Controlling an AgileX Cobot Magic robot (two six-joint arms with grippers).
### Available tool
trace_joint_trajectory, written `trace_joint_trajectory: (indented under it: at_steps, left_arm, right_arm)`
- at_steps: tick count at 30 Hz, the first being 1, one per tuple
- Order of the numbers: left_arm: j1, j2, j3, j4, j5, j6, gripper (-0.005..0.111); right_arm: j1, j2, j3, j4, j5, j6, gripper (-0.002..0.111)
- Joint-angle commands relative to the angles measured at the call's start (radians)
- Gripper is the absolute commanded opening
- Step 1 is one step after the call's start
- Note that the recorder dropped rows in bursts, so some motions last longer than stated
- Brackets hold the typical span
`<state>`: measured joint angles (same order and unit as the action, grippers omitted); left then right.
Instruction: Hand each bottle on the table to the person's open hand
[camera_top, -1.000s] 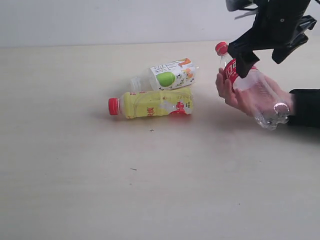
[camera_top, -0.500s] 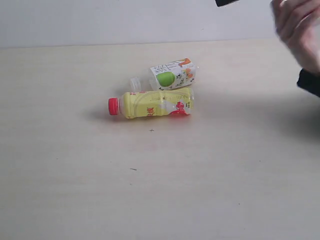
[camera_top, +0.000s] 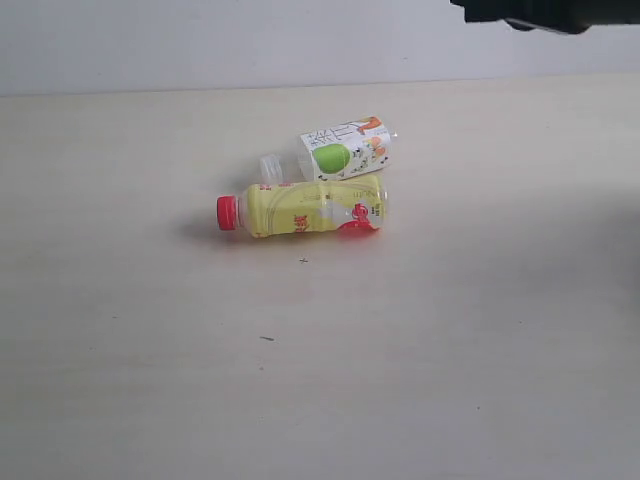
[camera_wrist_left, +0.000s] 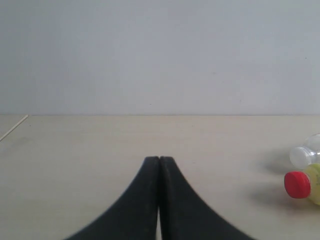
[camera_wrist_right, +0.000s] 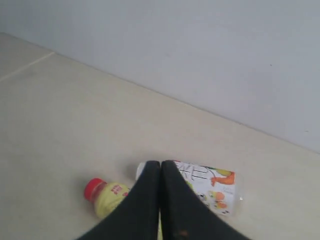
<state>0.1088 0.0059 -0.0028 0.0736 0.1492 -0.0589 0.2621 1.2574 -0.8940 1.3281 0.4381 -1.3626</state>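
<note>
The right gripper (camera_wrist_right: 160, 170) is pressing its two black fingers together along their whole length, with nothing between them, and is hanging above the table (camera_top: 150, 350). In its wrist view the joined tips are overlapping the two bottles lying below. In the exterior view only one black part of the right arm (camera_top: 520, 12) is showing, at the upper edge on the right, well apart from the bottles.

The left gripper (camera_wrist_left: 159, 165) is likewise pinching its two fingers flat against each other, empty, with bare tabletop lying ahead of it. At the edge of its view one red cap (camera_wrist_left: 297, 184) and one clear cap (camera_wrist_left: 301, 156) are peeking in.

Two bottles are lying on their sides near the middle of the table. One is the yellow bottle (camera_top: 305, 208), pointing its red cap towards the left of the exterior view. The other is the clear bottle with the green-apple label (camera_top: 340, 152), lying just behind the yellow one and slightly askew to it, its clear cap also pointing left; the two are seemingly touching along their sides.

Two tiny dark specks (camera_top: 303, 261) are showing on the pale tabletop in front of the yellow bottle. A plain light wall (camera_top: 200, 40) is running behind the table.
</note>
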Motion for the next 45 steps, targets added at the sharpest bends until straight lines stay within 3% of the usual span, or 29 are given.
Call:
trace_joint_trajectory:
  at_steps: [1, 7, 10, 22, 28, 36, 45]
  left_arm:
    - [0.001, -0.006, 0.003, 0.002, -0.002, -0.001, 0.002]
    - [0.001, -0.006, 0.003, 0.002, -0.002, -0.001, 0.002]
    - [0.001, -0.006, 0.003, 0.002, -0.002, -0.001, 0.002]
    - [0.001, -0.006, 0.003, 0.002, -0.002, -0.001, 0.002]
    - [0.001, -0.006, 0.003, 0.002, -0.002, -0.001, 0.002]
    - [0.001, -0.006, 0.003, 0.002, -0.002, -0.001, 0.002]
    - [-0.001, -0.006, 0.003, 0.002, -0.002, -0.001, 0.002]
  right_arm:
    - [-0.005, -0.098, 0.189, 0.416, 0.115, -0.518, 0.000]
    - [-0.005, -0.162, 0.347, 0.416, 0.436, -0.694, 0.000]
    - [-0.005, -0.166, 0.387, 0.416, 0.483, -0.698, 0.000]
    - [-0.005, -0.166, 0.486, 0.416, 0.305, -0.741, 0.000]
    - [-0.005, -0.166, 0.479, 0.416, 0.074, -0.678, 0.000]
    - [-0.005, -0.143, 0.426, 0.416, 0.282, -0.651, 0.000]
    - [-0.005, -0.088, 0.418, 0.416, 0.008, -0.653, 0.000]
